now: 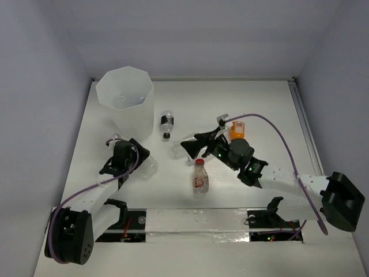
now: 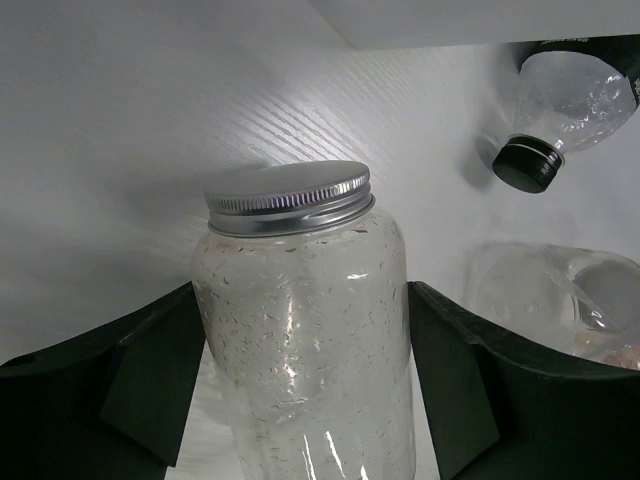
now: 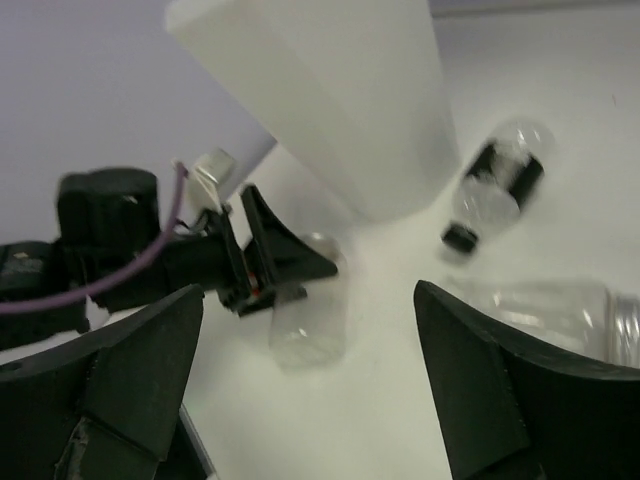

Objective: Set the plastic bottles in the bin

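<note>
Left wrist view: silver-lidded bottle [image 2: 305, 330] runs off the bottom edge; black-capped bottle [image 2: 560, 110] cropped at top right.
Right wrist view: soft throughout; clear bottle [image 3: 560, 305] cut by the right edge.
Overhead: orange bottle [image 1: 237, 129] half behind the right arm [image 1: 282, 179]. Faint shapes inside the bin [image 1: 128, 115], possibly bottles, too dim to tell.

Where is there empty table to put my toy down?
The biggest bare patch of table is the far right corner, between the orange bottle and the right edge. The far strip right of the bin is bare too. The middle is crowded: black-capped bottle, red-capped bottle, silver-lidded bottle.
</note>
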Controlling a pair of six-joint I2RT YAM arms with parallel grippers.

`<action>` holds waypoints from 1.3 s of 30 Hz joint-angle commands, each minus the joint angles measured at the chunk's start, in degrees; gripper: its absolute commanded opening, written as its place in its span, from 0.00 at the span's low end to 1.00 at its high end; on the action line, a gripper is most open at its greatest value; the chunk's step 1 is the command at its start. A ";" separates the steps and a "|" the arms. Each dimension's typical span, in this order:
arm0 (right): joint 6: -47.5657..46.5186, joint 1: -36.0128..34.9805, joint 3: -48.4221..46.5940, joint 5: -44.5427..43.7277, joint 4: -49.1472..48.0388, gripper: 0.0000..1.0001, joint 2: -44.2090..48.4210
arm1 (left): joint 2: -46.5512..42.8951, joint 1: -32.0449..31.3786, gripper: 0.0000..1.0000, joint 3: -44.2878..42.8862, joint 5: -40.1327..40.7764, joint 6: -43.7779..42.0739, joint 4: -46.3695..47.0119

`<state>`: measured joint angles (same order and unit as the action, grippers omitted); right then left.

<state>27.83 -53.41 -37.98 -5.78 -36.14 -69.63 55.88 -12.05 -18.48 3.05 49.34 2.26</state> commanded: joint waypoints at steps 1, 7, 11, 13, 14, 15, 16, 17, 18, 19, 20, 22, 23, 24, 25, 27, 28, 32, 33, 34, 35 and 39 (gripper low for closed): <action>5.83 -2.05 6.75 -5.64 2.72 0.93 5.19 | -2.61 -0.69 0.70 1.08 1.78 0.40 3.01; 12.75 -4.77 14.32 -11.35 16.88 1.00 14.07 | -12.18 -0.69 0.60 1.78 -0.59 -2.14 1.35; 17.25 -4.78 18.81 -12.06 20.92 1.00 17.15 | -18.69 -1.22 0.54 0.29 -0.68 -3.55 -2.17; 19.01 -4.78 20.13 -11.97 21.20 1.00 16.90 | -22.03 -2.00 0.54 0.02 -0.68 -3.64 -4.63; 19.36 -4.78 20.31 -11.54 21.20 1.00 16.37 | -22.74 -2.01 0.53 -0.06 -1.11 -3.38 -4.72; 20.06 -4.78 20.40 -11.27 21.03 1.00 15.58 | -23.70 -2.53 0.53 -0.33 -1.55 -3.38 -5.42; 20.33 -4.78 20.49 -11.01 20.76 1.00 13.66 | -24.06 -2.54 0.53 -0.76 -2.42 -3.20 -6.04; 20.59 -4.78 20.49 -10.57 19.98 1.00 12.42 | -24.41 -2.54 0.53 -2.07 -2.78 -3.29 -6.74; 20.77 -4.78 20.49 -9.44 19.45 1.00 11.19 | -25.72 -3.06 0.53 -2.87 -2.70 -3.46 -8.05; 21.12 -4.78 20.57 -8.99 19.44 1.00 9.96 | -26.69 -3.06 0.53 -3.75 -5.22 -3.55 -8.50; 21.21 -4.78 20.66 -8.46 17.35 1.00 7.08 | -27.57 -3.76 0.53 -5.84 -5.86 -4.16 -8.85; 21.21 -4.78 20.40 -6.79 16.28 1.00 4.41 | -30.38 -4.47 0.53 -8.50 -6.04 -4.96 -10.25; 21.21 -4.78 20.40 -6.09 14.62 1.00 2.06 | -31.00 -4.47 0.53 -11.81 -5.86 -6.00 -10.87; 21.03 -4.78 20.31 -4.34 13.48 1.00 0.99 | -31.70 -4.47 0.53 -13.41 -5.60 -6.62 -11.57; 20.95 -5.39 20.14 -3.63 12.77 1.00 0.03 | -31.97 -4.99 0.53 -15.25 -5.08 -7.24 -12.71; 20.86 -5.39 18.91 -2.57 12.15 1.00 -2.34 | -31.71 -5.00 0.53 -20.09 -4.81 -8.99 -13.07; 20.94 -5.91 18.47 -2.48 12.06 1.00 -2.97 | -31.45 -5.00 0.53 -21.67 -4.28 -9.61 -12.99; 21.12 -5.92 17.67 -2.74 12.93 1.00 -4.12 | -28.38 -5.00 0.54 -30.18 -0.68 -13.83 -12.37; 21.12 -5.92 17.76 -3.27 13.46 1.00 -4.11 | -26.80 -5.00 0.54 -31.43 -0.33 -14.70 -12.02; 21.03 -5.92 17.94 -3.53 13.81 0.98 -3.59 | -26.00 -5.00 0.54 -32.57 0.46 -16.28 -10.45; 21.03 -5.92 18.02 -3.62 14.34 0.92 -3.33 | -25.12 -5.00 0.54 -34.67 1.16 -16.82 -9.74; 21.03 -6.45 18.81 -3.54 15.92 0.81 -1.13 | -17.67 -5.00 0.54 -40.05 4.24 -19.72 -6.05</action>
<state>48.49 -59.00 -19.11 -9.17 -21.08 -72.82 33.06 -16.82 -54.54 3.99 33.98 -8.86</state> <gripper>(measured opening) 0.835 0.678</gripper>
